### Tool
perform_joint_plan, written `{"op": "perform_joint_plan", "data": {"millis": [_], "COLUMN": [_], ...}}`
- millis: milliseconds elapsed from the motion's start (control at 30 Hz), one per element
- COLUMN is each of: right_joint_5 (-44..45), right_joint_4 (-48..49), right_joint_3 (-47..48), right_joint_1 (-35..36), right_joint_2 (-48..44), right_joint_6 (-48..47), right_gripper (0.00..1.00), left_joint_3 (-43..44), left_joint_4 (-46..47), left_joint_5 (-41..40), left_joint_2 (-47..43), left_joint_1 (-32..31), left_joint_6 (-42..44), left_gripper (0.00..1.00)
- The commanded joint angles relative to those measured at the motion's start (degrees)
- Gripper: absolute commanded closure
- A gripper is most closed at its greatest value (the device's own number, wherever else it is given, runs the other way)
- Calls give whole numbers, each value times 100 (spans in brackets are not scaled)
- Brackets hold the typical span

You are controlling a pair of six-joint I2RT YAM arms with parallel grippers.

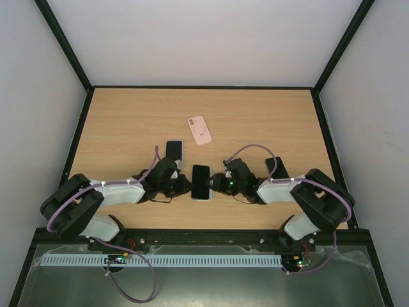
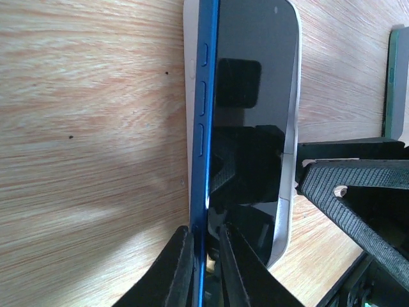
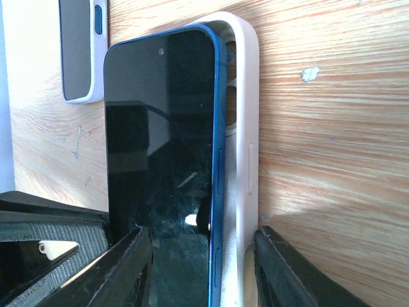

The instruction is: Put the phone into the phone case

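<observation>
The phone (image 1: 200,181), blue-framed with a black screen, lies in the middle of the table between both grippers. It rests tilted in the white phone case (image 3: 246,128). One long blue edge stands above the case wall, while the other side sits inside the white rim (image 2: 293,160). My left gripper (image 2: 204,229) is shut on that raised blue edge of the phone (image 2: 255,96). My right gripper (image 3: 202,231) spans phone and case, one finger on the case's outer wall, the other on the screen (image 3: 160,128). In the top view the left gripper (image 1: 185,185) and right gripper (image 1: 219,182) flank the phone.
A second phone in a white case (image 1: 174,151) lies just behind the left gripper and shows in the right wrist view too (image 3: 80,45). A pink case (image 1: 199,130) lies farther back. A dark phone (image 1: 276,167) rests behind the right arm.
</observation>
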Motion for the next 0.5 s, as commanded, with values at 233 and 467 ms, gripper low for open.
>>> {"op": "perform_joint_plan", "data": {"millis": [233, 467], "right_joint_5": [-204, -325], "right_joint_4": [573, 885], "right_joint_3": [-366, -414], "right_joint_1": [63, 146], "right_joint_2": [-103, -58], "right_joint_6": [417, 621], "right_gripper": [56, 56], "left_joint_3": [334, 428], "left_joint_4": [316, 437], "left_joint_5": [23, 31], "left_joint_2": [293, 388], "left_joint_1": [-233, -412], "left_joint_6": [-126, -275], "left_gripper": [93, 95]}}
